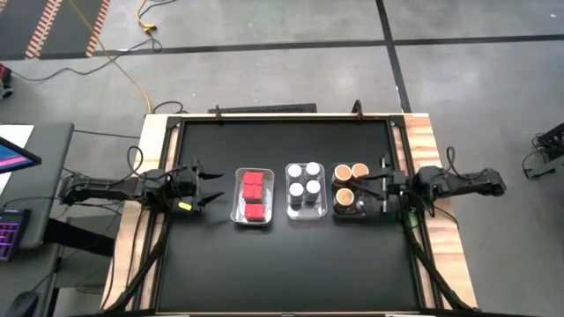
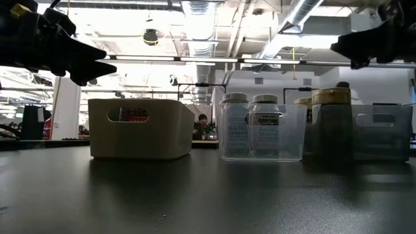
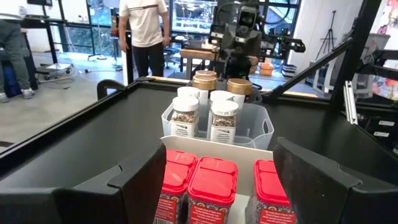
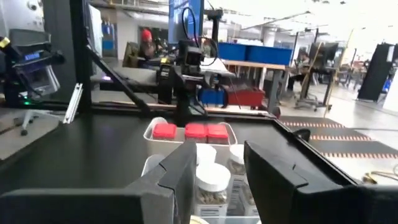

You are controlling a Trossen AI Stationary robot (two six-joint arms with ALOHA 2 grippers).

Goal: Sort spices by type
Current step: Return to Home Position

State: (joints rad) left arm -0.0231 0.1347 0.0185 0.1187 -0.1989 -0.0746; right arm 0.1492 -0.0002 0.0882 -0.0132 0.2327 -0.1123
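High view: sorting appears to be finished. The red boxes (image 1: 253, 194) are gathered in a white bin (image 1: 236, 199) just ahead of the left end effector (image 1: 214, 187), whose fingers are spread apart and empty. The white-lidded jars (image 1: 305, 187) are grouped in a clear bin (image 1: 290, 211) between both end effectors. The brown-lidded jars (image 1: 351, 180) are held in a dark bin (image 1: 340, 215) directly at the right end effector (image 1: 366, 195) (fingers likewise parted, nothing gripped). No container is seen loose on the table (image 1: 282, 264); only arm retraction is judged to remain.

White bin (image 2: 140, 140), white-lidded jars (image 2: 265, 123) and a seemingly tan-lidded jar (image 2: 335, 97) stand abreast.
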